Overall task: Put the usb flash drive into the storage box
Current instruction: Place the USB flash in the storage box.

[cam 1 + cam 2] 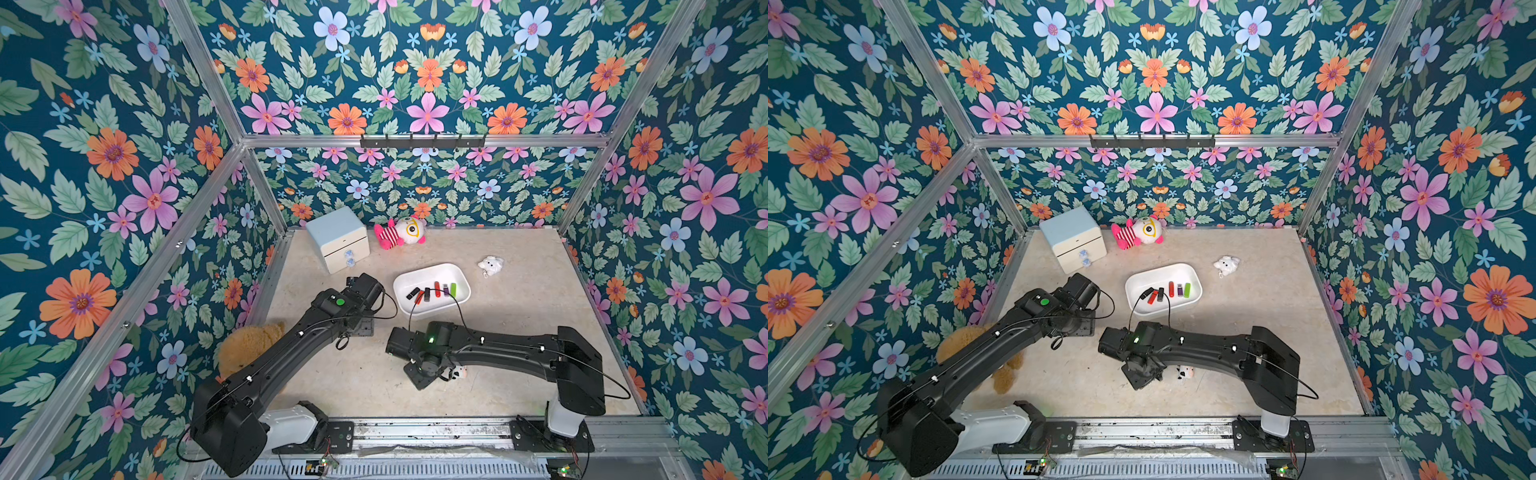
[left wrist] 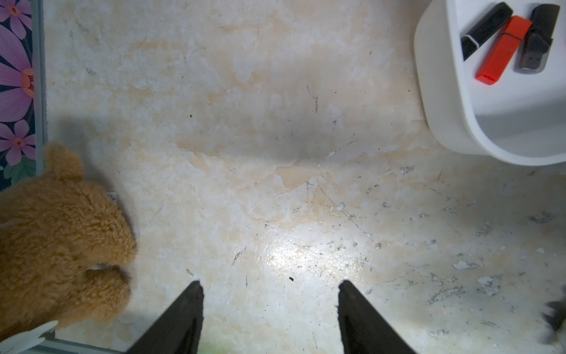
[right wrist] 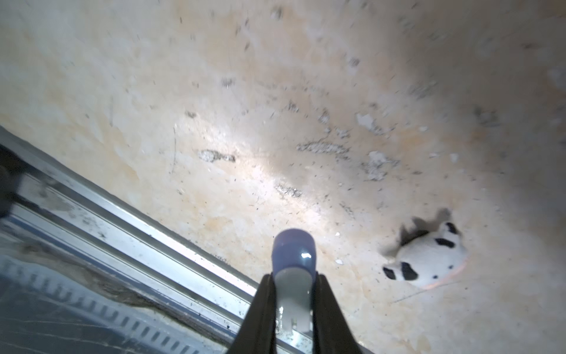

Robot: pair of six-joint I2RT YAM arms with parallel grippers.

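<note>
Right end effector (image 3: 294,277) pinches lavender-capped white usb flash drive (image 3: 293,249); left end effector (image 2: 269,286) spread, empty. I judge carry into shallow white plastic storage box (image 1: 419,276) not yet done.

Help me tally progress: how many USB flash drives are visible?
7. Six lie side by side in the storage box: black, orange, black, red, purple, green. The seventh drive, blue-capped, is pinched in the right gripper. More could hide under the arms.
</note>
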